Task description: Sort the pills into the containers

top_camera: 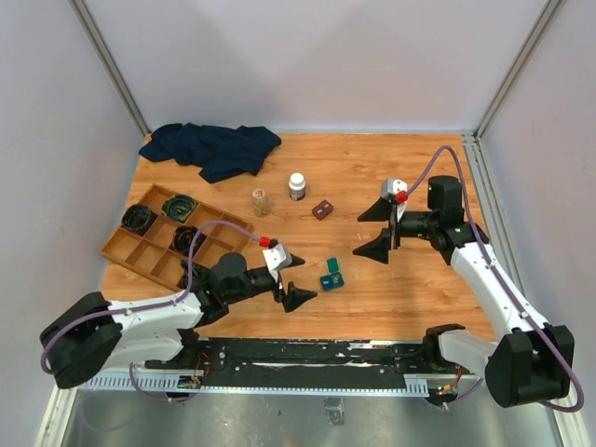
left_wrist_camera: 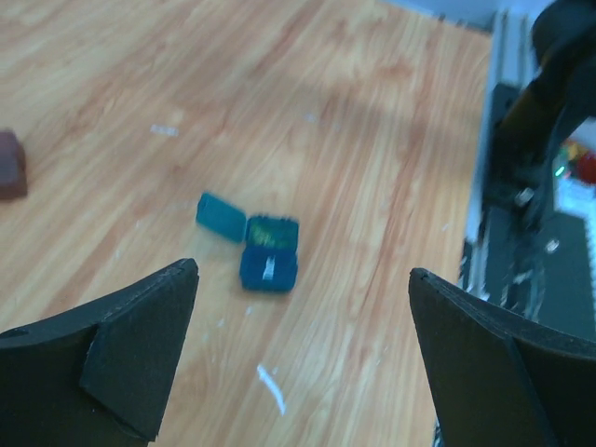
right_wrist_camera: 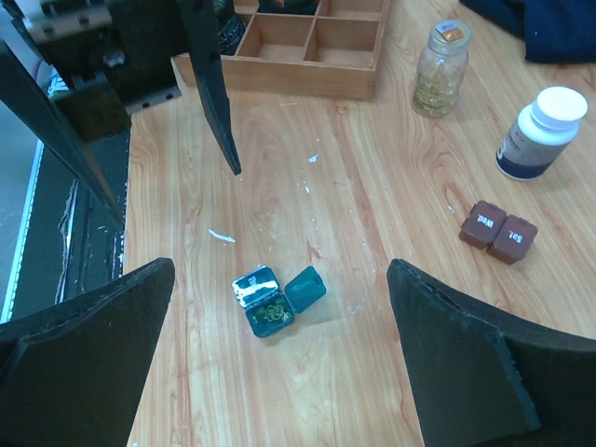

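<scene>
A small teal container point(top_camera: 331, 276) lies on the wooden table in front of my left gripper point(top_camera: 305, 279), which is open and empty just left of it. In the left wrist view the container point(left_wrist_camera: 269, 253) sits ahead of the gripper point(left_wrist_camera: 303, 279), apart from both fingers. One lid point(right_wrist_camera: 304, 288) is flipped open, and yellow pills point(right_wrist_camera: 271, 317) show inside the container point(right_wrist_camera: 253, 287). My right gripper point(top_camera: 358, 236) hovers open up and to the right of it. In the right wrist view, that gripper point(right_wrist_camera: 279, 270) frames the container from above.
A glass jar of yellowish pills point(top_camera: 261, 201), a white-capped bottle point(top_camera: 297, 186) and a brown case point(top_camera: 322, 209) stand behind the container. A wooden compartment tray point(top_camera: 158, 247) lies at the left. A dark blue cloth point(top_camera: 214, 147) is at the back left.
</scene>
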Controlling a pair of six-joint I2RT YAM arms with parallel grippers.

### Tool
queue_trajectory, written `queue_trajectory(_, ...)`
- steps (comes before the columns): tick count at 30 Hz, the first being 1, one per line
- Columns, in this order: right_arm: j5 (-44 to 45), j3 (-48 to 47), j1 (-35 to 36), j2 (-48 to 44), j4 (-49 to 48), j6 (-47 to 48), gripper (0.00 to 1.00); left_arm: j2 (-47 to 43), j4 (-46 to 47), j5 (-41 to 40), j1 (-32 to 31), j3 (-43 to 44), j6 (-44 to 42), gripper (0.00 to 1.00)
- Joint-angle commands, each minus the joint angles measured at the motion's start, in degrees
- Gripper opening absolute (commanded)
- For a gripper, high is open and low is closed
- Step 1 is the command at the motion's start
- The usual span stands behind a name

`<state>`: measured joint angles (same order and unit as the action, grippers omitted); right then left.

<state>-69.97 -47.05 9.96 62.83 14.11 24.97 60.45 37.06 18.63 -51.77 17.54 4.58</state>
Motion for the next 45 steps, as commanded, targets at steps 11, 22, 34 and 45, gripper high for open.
queue_trajectory(11,3.18,-0.88,-1.06,4.56,0.16,-1.10,0.99,23.98,35.42,0.36,-0.64,-6.55,-14.53,0.98)
queue_trajectory(22,5.87,-2.41,-0.36,7.32,1.91,-1.76,0.99,39.51,40.57,-6.29,-3.58,-1.53,-14.94,0.88)
queue_trajectory(34,6.34,-2.52,-0.11,7.16,1.93,-2.20,0.99,45.51,42.91,-8.80,-4.68,-0.16,-13.50,0.75)
queue_trajectory(45,6.94,-2.53,0.18,7.39,1.95,-2.45,0.99,48.74,43.40,-9.94,-5.36,2.22,-12.27,0.65)
